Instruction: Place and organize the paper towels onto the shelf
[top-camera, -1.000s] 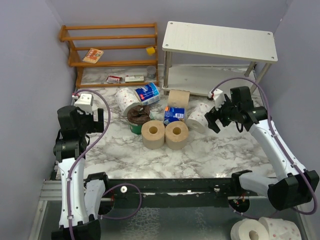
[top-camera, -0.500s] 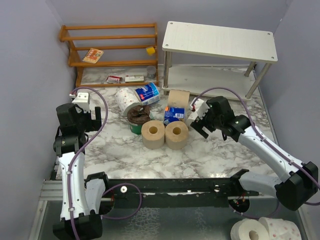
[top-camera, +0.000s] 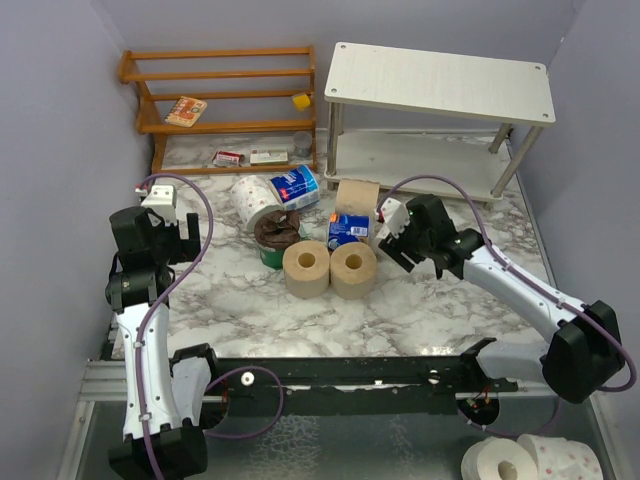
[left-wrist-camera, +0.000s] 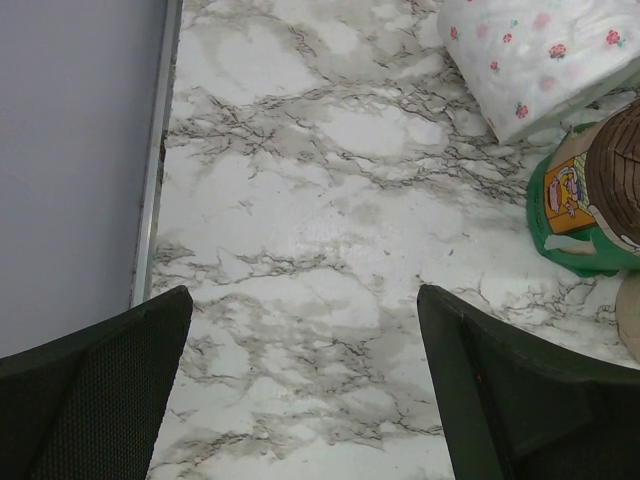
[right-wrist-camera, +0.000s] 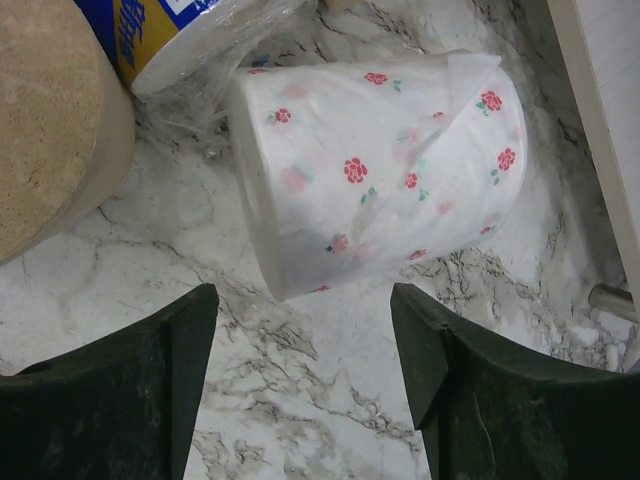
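The white two-tier shelf (top-camera: 440, 80) stands at the back right, both tiers bare. On the table lie two tan rolls (top-camera: 306, 268) (top-camera: 353, 270), a third tan roll (top-camera: 357, 198), two blue-wrapped rolls (top-camera: 296, 187) (top-camera: 348, 229) and a white pink-dotted roll (top-camera: 252, 200). My right gripper (top-camera: 397, 243) is open over another white flowered roll (right-wrist-camera: 385, 205), which lies on its side just ahead of the open gripper (right-wrist-camera: 300, 300), apart from it. My left gripper (top-camera: 165, 235) is open and empty over bare marble (left-wrist-camera: 305, 295).
The wooden slatted rack (top-camera: 220, 100) with small items stands at the back left. A green and brown snack bag (top-camera: 277, 235) sits among the rolls. A shelf leg (right-wrist-camera: 610, 298) is near my right gripper. Two more rolls (top-camera: 510, 460) lie off the table at the near right.
My right arm has swung left and lowered over the white flowered roll, now covering it in the top view. My left gripper has barely shifted.
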